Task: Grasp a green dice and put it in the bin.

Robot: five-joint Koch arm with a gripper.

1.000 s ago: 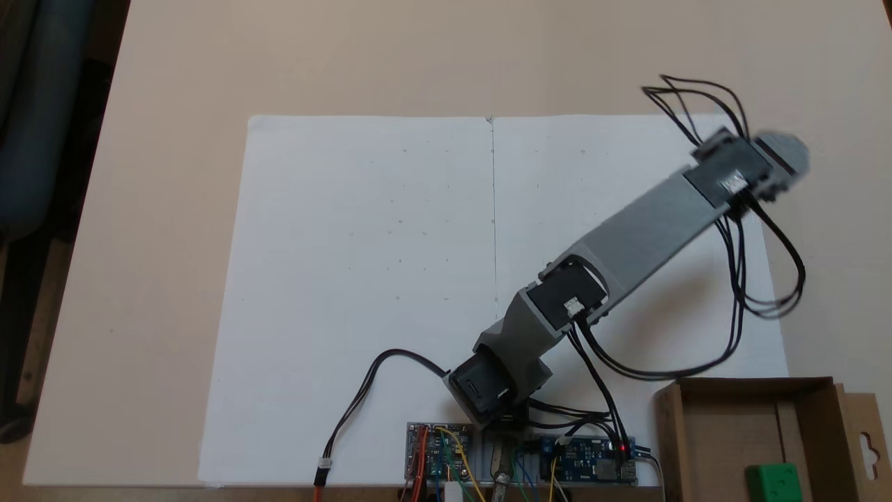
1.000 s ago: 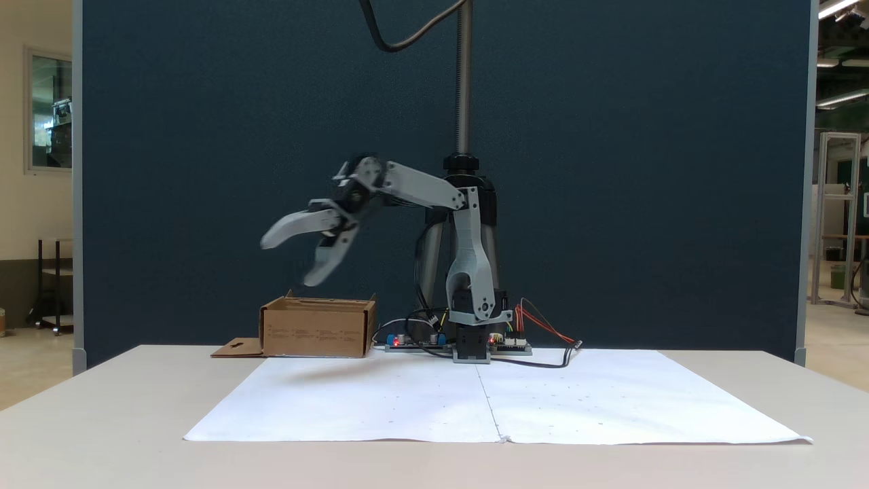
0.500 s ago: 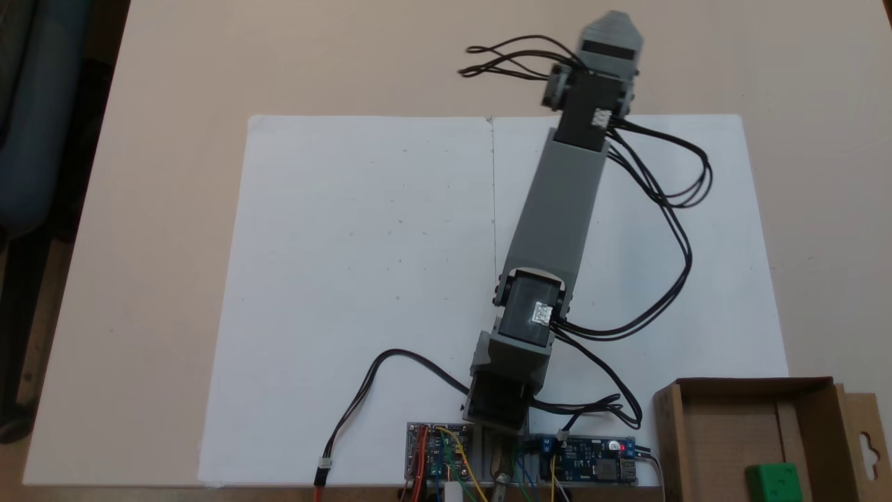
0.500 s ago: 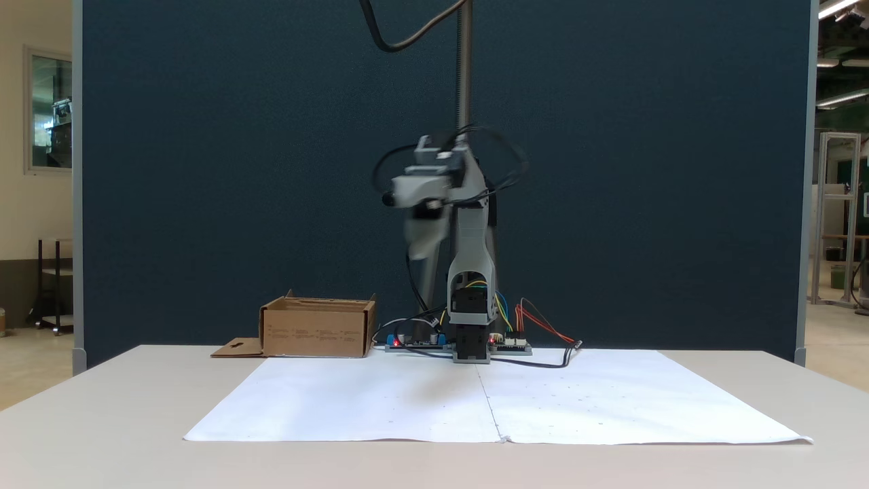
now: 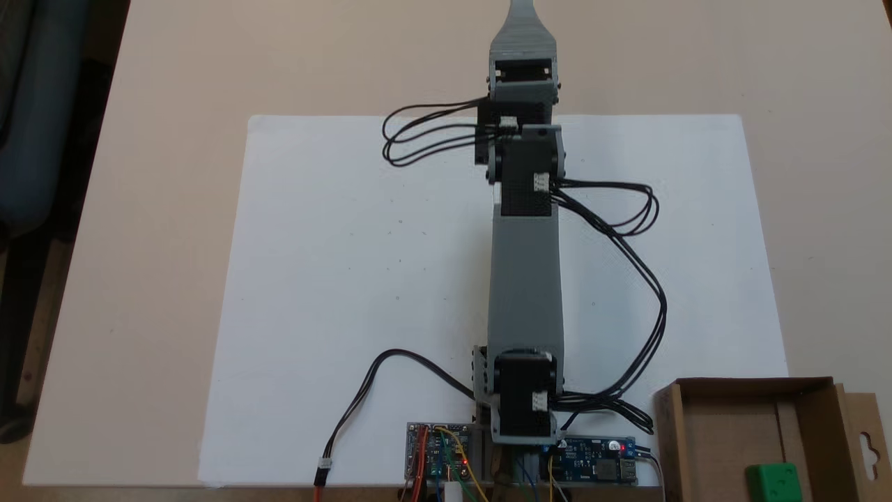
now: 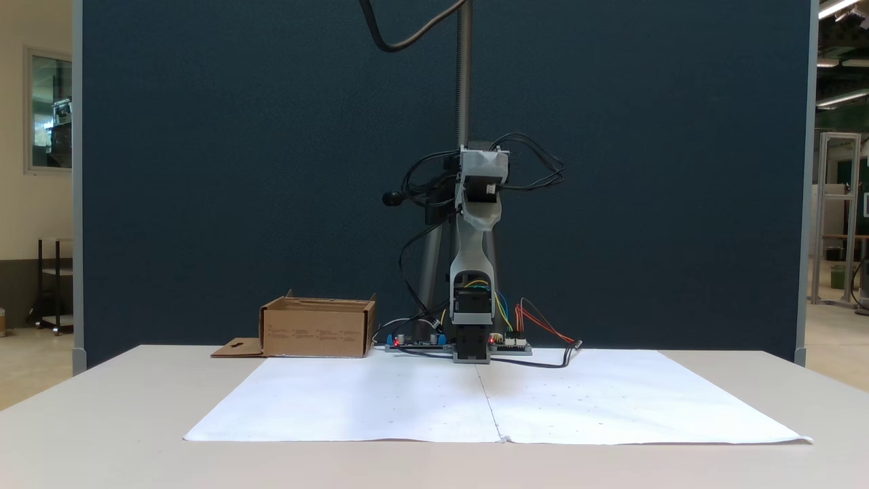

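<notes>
The green dice [image 5: 773, 481] lies inside the bin [image 5: 822, 401]; the pincer [image 5: 523, 10] points away.

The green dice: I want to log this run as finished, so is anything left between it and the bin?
Nothing visible stands between them: the small bright green plastic dice already lies inside the shallow brown cardboard bin, in its corner at the lower right of a fixed view. The grey gripper points far away across the table.

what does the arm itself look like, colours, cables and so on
The arm is built of light grey printed links joined by black servo blocks with small white connectors. Loops of thin black cable hang off both sides. The gripper is a grey tapered piece. Circuit boards with coloured wires sit at its base.
</notes>
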